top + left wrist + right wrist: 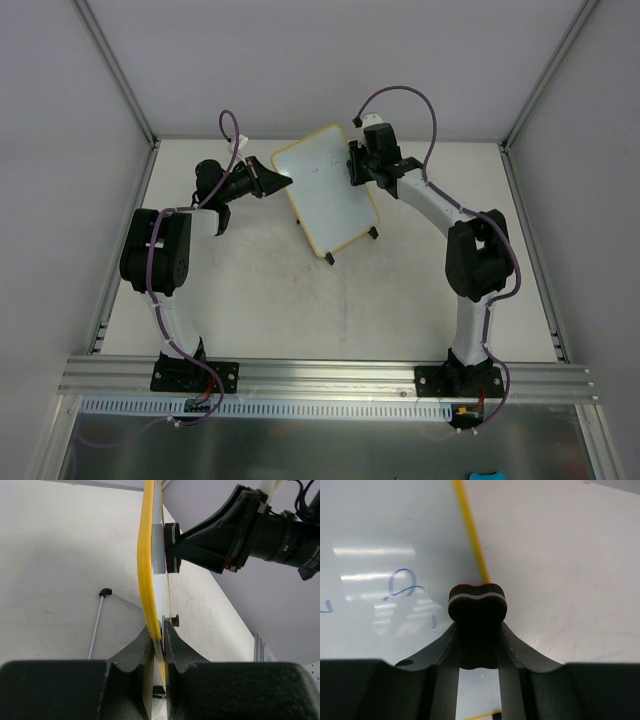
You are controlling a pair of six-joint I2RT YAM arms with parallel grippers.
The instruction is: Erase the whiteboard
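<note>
The left tool (277,180) is clamped on the left edge of the yellow-framed whiteboard (325,195), which is seen tilted over the far middle of the tabletop (250,290). A black eraser (477,600) is gripped by the right tool (356,166) and pressed to the board's face beside blue writing (405,582).

Count on inspection:

- White rectangular whiteboard in a thin yellow frame (325,190): one, between the left gripper (160,630) and the right gripper (477,625).
- Small black feet (374,232): two.
- Small black foam eraser block (477,605): one, between the right gripper's fingers.
- Two-finger grippers: two.
</note>
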